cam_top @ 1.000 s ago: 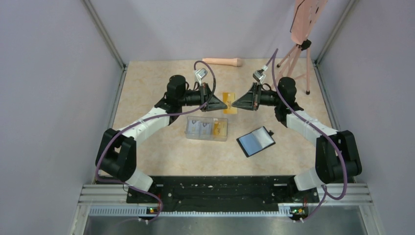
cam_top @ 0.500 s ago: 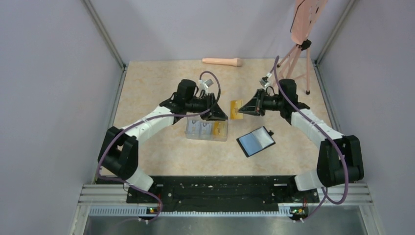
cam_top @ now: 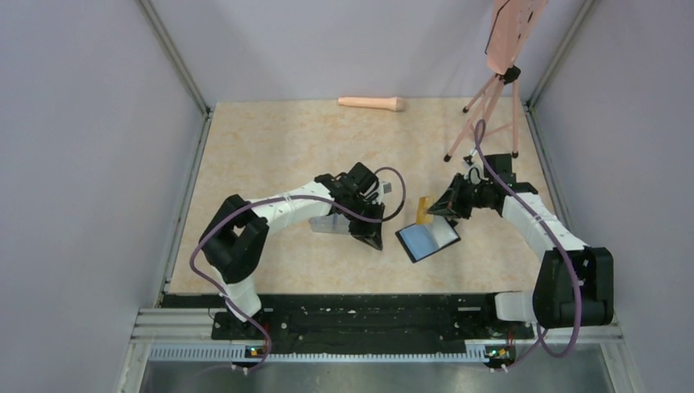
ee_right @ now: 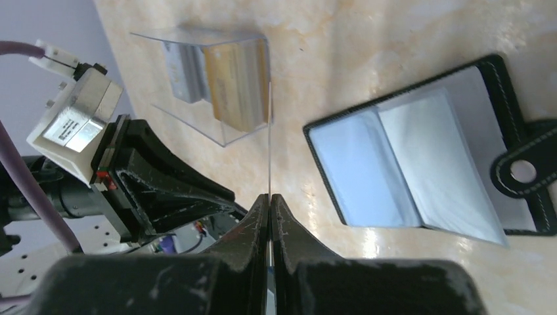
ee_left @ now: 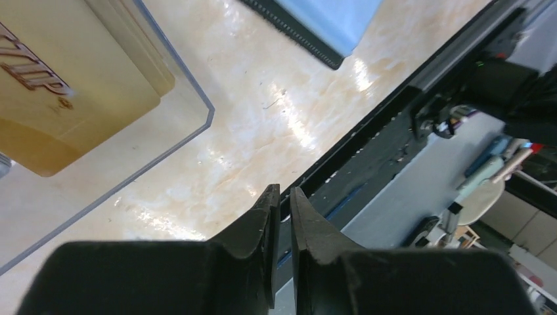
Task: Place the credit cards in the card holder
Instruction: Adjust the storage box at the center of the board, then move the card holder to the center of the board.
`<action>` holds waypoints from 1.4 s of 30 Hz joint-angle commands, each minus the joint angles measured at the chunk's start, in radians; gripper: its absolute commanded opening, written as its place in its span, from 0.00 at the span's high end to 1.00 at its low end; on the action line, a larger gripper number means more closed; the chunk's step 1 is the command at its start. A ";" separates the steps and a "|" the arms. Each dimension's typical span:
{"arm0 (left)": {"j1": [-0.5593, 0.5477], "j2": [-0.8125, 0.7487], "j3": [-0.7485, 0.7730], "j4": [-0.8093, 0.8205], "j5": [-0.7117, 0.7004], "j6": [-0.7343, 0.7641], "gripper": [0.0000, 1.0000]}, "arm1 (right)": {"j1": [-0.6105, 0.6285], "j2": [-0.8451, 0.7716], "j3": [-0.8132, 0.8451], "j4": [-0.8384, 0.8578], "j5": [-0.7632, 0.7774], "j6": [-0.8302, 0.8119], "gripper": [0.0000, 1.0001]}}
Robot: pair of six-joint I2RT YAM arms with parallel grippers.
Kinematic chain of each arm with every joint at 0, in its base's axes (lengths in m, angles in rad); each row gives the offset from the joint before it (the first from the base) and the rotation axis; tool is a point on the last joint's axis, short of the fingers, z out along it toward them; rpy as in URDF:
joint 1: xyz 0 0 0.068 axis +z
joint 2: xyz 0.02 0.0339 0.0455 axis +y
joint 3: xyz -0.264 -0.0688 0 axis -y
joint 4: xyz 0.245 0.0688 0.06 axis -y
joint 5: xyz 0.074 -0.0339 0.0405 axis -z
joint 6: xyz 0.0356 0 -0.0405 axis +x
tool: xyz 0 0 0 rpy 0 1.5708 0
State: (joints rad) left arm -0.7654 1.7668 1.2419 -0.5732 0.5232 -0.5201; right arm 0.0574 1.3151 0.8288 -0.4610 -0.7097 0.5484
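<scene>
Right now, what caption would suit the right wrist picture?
Right claw pinches a credit card edge-on, near the open card holder and clear box.

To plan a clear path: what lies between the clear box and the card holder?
In the top view, the left gripper has its tip there, above otherwise bare table.

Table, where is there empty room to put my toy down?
The biggest bare patch of table lies between the left wall, the pink stick and the clear box. It is crowded in the middle: clear box, card holder, left gripper, and right gripper pinching a yellow card.
</scene>
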 commanded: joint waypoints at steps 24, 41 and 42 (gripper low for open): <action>-0.016 0.232 0.187 -0.135 -0.263 0.088 0.95 | -0.002 0.152 0.211 -0.128 0.318 -0.220 1.00; -0.011 0.224 0.304 -0.150 -0.174 0.080 0.86 | -0.002 0.361 0.219 -0.055 0.422 -0.269 1.00; -0.016 0.214 0.298 -0.148 -0.171 0.079 0.86 | -0.003 0.356 0.208 -0.062 0.426 -0.269 1.00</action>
State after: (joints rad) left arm -0.7677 2.0281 1.5330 -0.7383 0.3084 -0.4427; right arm 0.0566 1.6752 1.0489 -0.5377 -0.3420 0.3096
